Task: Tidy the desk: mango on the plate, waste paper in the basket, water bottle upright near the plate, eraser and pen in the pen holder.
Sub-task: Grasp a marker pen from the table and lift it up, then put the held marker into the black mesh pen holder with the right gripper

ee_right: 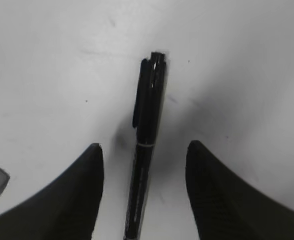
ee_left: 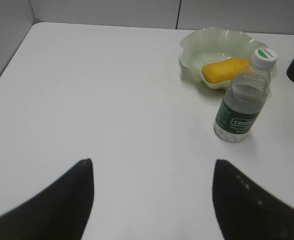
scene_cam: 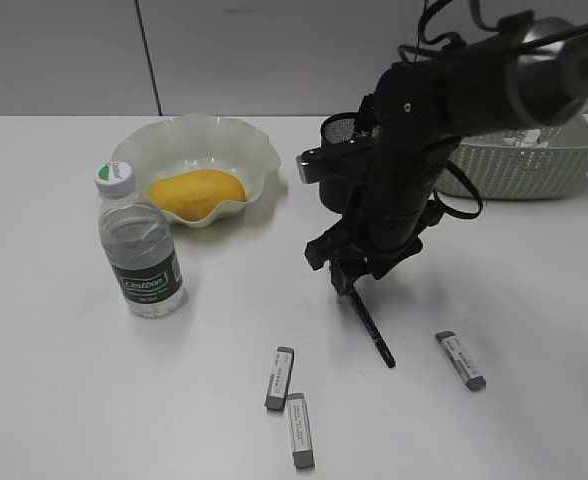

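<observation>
The pen (ee_right: 147,145) lies flat on the table (scene_cam: 64,400) near the middle, between the spread fingers of the right hand (ee_right: 144,190), which do not touch it. Three erasers (scene_cam: 280,377) lie toward the near edge. The mango (scene_cam: 195,194) is in the plate (scene_cam: 259,150) and the water bottle (scene_cam: 139,245) stands upright just beside it. The left hand (ee_left: 152,200) is spread over bare table.
</observation>
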### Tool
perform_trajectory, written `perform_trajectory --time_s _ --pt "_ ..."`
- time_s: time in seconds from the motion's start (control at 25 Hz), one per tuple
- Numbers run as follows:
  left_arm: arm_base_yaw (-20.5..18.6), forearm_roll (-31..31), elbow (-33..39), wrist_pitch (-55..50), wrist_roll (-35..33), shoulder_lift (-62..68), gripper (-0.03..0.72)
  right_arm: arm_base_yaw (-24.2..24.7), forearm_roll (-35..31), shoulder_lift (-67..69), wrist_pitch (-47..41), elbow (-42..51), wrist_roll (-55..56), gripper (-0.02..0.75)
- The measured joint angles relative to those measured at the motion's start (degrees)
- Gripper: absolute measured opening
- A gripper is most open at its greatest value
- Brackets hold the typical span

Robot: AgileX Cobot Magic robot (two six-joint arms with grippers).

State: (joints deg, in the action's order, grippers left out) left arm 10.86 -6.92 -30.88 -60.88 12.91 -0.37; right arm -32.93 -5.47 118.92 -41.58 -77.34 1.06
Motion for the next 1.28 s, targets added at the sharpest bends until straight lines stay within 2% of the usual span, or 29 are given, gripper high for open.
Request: perform_trajectory --time_s 0.12,0.24,0.4,0.52,0.64,0.8,0.88,0.96,1.08,1.28 --pt "0.0 0.0 0.0 0.0 0.0 0.0 0.552 0.0 0.1 3.5 -0.5 -2.4 0.2 0.407" --pt "0.0 0.0 0.0 0.0 0.0 0.0 0.552 0.0 0.1 5.5 -1.2 -3.7 0.4 0.328" --pt "0.0 0.0 0.0 0.0 0.0 0.0 0.552 0.0 0.1 5.6 -1.9 -3.9 0.5 0.082" --pt "0.0 0.0 0.0 0.0 0.0 0.0 0.552 0.0 0.0 3.1 1.1 -2.0 0.6 0.078" --pt "0.0 0.0 0.0 0.0 0.0 0.0 0.552 0.0 -0.7 -6.4 14.8 5.5 0.8 0.078" --pt "0.0 0.0 0.0 0.0 0.0 0.0 0.550 0.7 1.0 -20.7 51.4 21.5 0.1 0.078" --pt "0.0 0.0 0.0 0.0 0.0 0.0 0.550 2.2 1.4 -21.5 71.9 26.1 -2.2 0.078" --pt "0.0 0.0 0.0 0.0 0.0 0.0 0.550 4.0 1.2 -18.4 85.2 26.8 -3.5 0.078" --pt "0.0 0.0 0.0 0.0 0.0 0.0 0.550 5.7 0.4 -11.7 93.0 23.3 -4.0 0.078" --pt "0.0 0.3 0.0 0.0 0.0 0.0 0.549 5.9 0.3 -1.7 94.6 16.5 -4.3 0.078"
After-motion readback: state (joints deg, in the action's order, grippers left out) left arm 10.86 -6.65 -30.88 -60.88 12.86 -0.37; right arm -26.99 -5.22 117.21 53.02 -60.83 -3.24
